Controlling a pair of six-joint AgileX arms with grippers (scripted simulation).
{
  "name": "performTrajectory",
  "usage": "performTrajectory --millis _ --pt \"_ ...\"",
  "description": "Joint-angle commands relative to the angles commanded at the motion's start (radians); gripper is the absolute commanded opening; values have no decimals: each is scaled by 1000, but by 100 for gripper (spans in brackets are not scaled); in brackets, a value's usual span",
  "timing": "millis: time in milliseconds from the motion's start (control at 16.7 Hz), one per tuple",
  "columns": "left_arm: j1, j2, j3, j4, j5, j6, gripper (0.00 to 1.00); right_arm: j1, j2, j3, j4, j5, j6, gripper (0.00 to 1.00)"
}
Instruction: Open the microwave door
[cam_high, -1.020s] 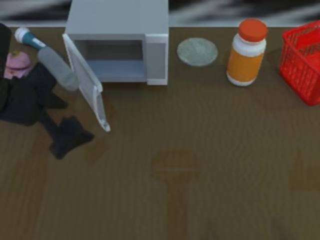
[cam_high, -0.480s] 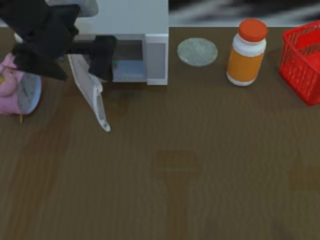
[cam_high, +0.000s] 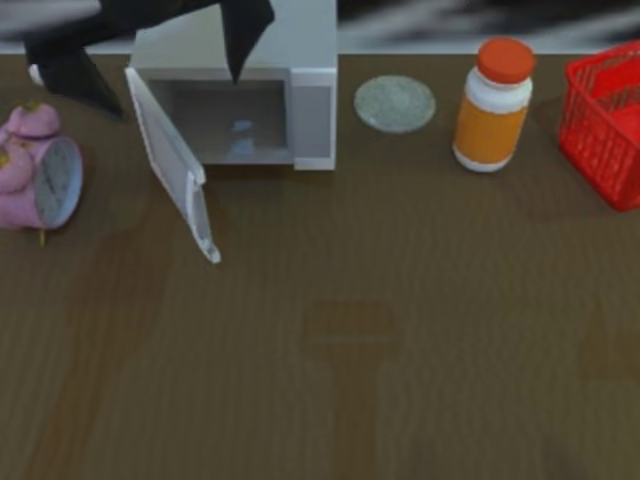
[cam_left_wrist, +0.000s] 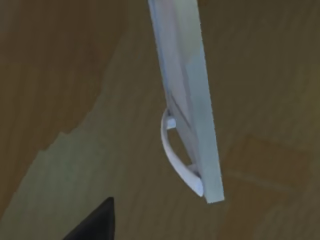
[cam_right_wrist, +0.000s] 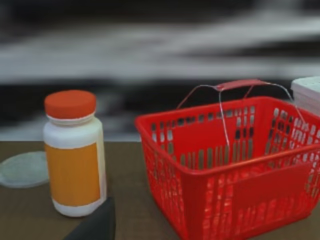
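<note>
At the upper left of the top view the microwave (cam_high: 240, 70) stands with the microwave door (cam_high: 172, 170) swung wide and its cavity exposed, so little seems left, while the left gripper (cam_high: 240, 35) hangs above it, its finger spread impossible to tell.

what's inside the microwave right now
The microwave cavity looks bare: grey floor with a faint bluish glint. The left arm hangs over its top, hiding part of it. The microwave door stands swung open.

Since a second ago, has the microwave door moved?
No. The microwave door is open at the same angle, its free edge equally far from the microwave.
</note>
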Motion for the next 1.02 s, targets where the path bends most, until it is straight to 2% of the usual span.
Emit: performTrajectory --millis 180,300,600,660,1020 --pt "-30 70 155 -131 -70 -166 100 0 0 0 0 0 0 100" --pt "-41 97 211 -183 -97 -224 100 0 0 0 0 0 0 100" --pt "-45 105 227 -198 -105 -240 100 0 0 0 0 0 0 100" --pt "-40 173 361 -174 -98 -239 100 0 0 0 0 0 0 100" --pt "-39 181 269 -160 -103 -234 100 0 0 0 0 0 0 100"
